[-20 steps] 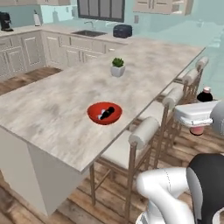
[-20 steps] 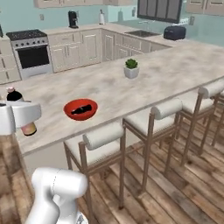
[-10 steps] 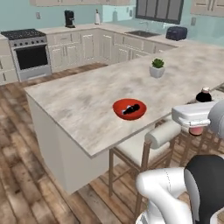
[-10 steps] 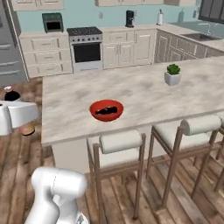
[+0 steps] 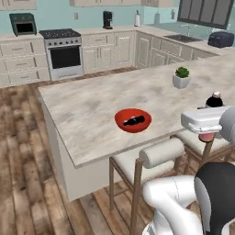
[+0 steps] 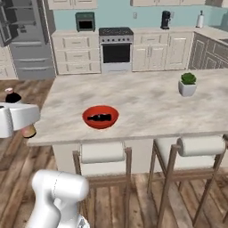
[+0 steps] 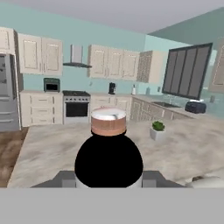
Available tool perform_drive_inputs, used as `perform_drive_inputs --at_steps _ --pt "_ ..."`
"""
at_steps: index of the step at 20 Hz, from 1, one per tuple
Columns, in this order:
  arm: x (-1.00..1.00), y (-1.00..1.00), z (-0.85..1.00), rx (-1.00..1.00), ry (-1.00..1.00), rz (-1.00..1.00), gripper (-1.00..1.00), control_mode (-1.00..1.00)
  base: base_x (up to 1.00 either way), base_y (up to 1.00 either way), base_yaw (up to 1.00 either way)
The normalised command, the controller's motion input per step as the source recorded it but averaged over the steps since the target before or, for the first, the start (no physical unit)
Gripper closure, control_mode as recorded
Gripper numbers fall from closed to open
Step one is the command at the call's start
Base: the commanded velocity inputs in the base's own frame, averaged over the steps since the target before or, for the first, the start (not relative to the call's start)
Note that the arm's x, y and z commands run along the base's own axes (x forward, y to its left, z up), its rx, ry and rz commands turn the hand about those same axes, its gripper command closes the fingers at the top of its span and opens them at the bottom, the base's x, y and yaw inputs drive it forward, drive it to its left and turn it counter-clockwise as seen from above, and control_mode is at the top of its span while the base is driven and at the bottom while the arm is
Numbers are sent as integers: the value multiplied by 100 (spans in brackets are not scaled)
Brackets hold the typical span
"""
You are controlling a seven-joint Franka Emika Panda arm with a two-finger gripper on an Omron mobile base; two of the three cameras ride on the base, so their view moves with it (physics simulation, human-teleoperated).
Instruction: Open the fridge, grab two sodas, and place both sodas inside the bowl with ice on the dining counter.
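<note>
Your counter [image 5: 82, 110] carries the red bowl [image 5: 133, 120], one dark soda [image 5: 131, 122] already inside. Your end effector [image 5: 207, 123] pinches the pink soda [image 7: 108, 153] around its body, beside the counter: rigid, likely slippery, so keep it upright.

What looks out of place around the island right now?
Little stands out. The red bowl sits flat on the dining counter with one dark soda bottle lying in it. The fridge door appears left open. The gripper holds the pink soda upright.
</note>
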Motion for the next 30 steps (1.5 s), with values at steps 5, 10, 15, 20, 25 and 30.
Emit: perform_drive_inputs --at_steps 5,10,15,20,25,30 --pt "0 0 0 0 0 0 100 100 44 -68 37" --pt "0 0 0 0 0 0 100 100 50 -57 39" --pt "0 0 0 0 0 0 100 100 57 -29 42" --pt "0 0 0 0 0 0 100 100 68 -25 36" --pt "96 -13 -16 -1 24 24 100 -100 0 0 0" --pt "99 0 -55 -25 52 17 100 -100 0 0 0"
